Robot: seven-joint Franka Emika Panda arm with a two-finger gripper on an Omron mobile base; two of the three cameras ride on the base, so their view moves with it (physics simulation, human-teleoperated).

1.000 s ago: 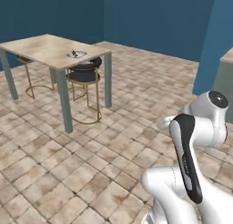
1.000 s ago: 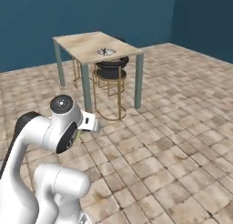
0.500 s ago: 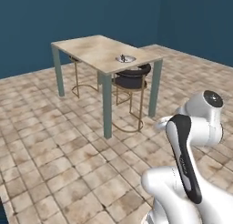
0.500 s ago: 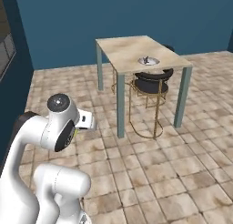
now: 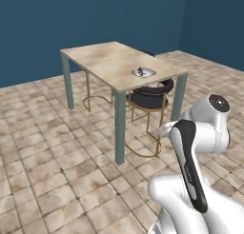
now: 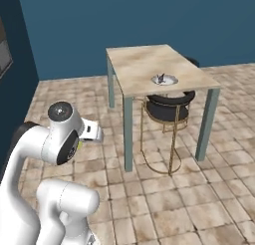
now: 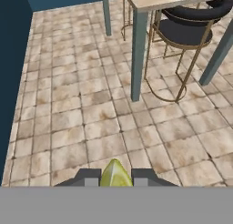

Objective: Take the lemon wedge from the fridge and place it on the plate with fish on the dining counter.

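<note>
Step in hand: carrying, judged from the load; gripper (image 7: 115, 181) closed on the lemon wedge (image 7: 115, 174), a small yellow-green pointed piece pinched between the two dark fingertips (image 7: 89, 177), held above tiled floor (image 7: 91, 114); dark stool (image 7: 189, 32) tucked under the near edge of the dining counter (image 5: 102, 62); plate (image 5: 143, 73) with dark fish (image 5: 140, 70) near the middle of the counter's near edge; next move calls for closing in, then reaching over that edge to release onto the plate.
</note>
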